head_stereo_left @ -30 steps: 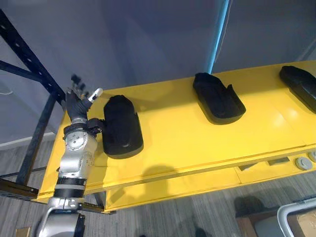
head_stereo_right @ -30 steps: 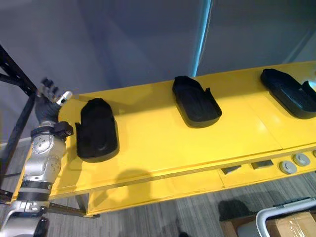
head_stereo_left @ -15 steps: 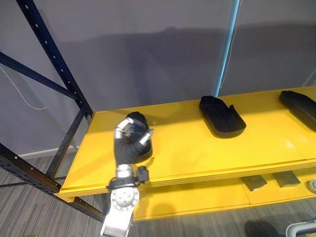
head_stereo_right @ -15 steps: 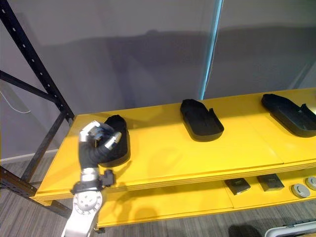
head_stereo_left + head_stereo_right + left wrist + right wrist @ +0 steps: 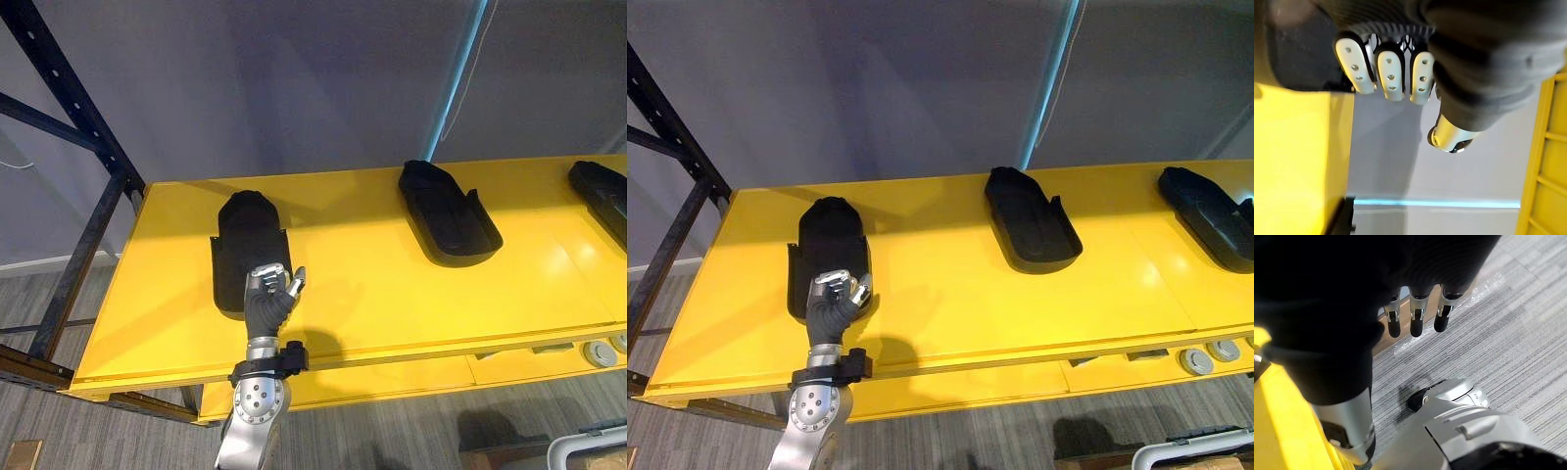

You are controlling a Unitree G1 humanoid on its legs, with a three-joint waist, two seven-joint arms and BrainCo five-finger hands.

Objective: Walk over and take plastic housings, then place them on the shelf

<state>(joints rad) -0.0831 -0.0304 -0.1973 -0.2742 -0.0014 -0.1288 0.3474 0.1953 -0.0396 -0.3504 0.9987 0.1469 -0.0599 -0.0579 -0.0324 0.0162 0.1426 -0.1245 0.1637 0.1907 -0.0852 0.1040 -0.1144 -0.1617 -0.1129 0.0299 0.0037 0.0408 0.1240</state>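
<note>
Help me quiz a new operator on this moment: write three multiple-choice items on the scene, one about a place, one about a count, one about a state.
1. Where is the left hand?
A. hanging by the floor
B. at the near end of the leftmost housing
C. high against the wall

2. How many black plastic housings lie on the yellow shelf?
A. one
B. five
C. three

3. How does the right hand hold its fingers?
A. straight, holding nothing
B. curled round a housing
C. pinching a cloth

Answers:
1 B: its curled fingers show right before that housing.
2 C: the leftmost, a middle housing and a right housing at the view's edge.
3 A: its wrist view shows them straight and bare.
</note>
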